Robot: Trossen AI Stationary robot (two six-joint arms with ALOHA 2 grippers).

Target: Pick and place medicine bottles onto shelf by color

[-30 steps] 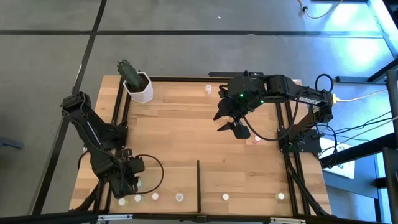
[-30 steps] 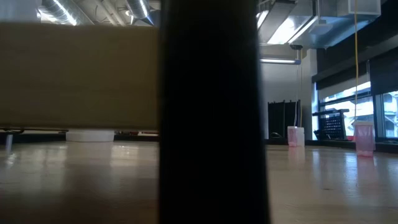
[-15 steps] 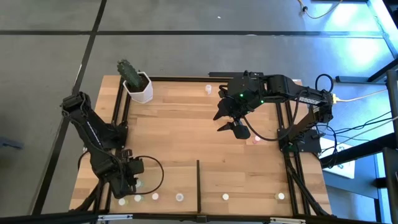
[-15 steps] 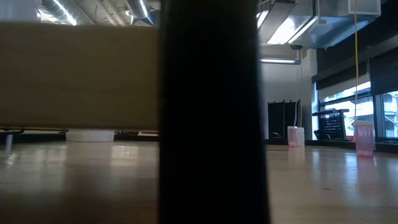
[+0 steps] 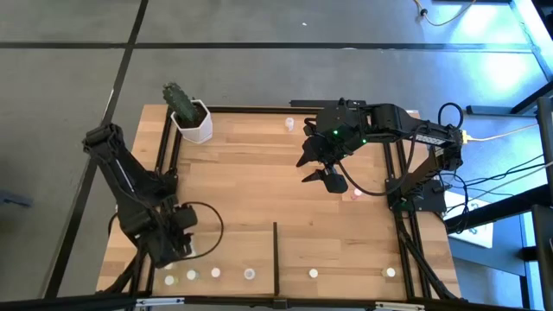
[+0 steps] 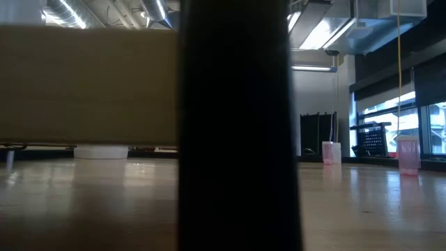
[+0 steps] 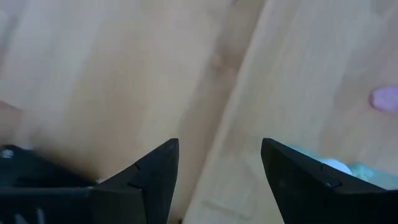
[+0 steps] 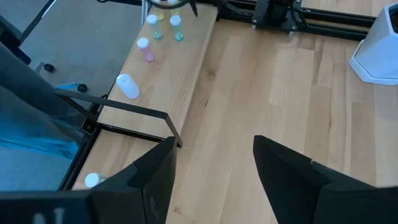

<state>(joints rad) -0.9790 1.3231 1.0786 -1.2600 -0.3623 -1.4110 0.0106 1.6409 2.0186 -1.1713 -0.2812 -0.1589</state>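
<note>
Left pincer sits low over the near left corner of the table, fingers apart with nothing between them — wrist view shows only bare wood in the gap and a green-tinted bottle just beside one finger. Judged: it is placed at the shelf end because that is where the bottles are being lined up.

Row on the shelf strip, high view: several white-capped medicine bottles left of the black divider, two more right of it. The divider presumably splits the colours.

Right pincer hangs above the far right part of the table, fingers apart, empty. A pink bottle stands just beside it and another near the far edge — both not yet sorted.

Cactus pot at the far left corner, clear of the work.
</note>
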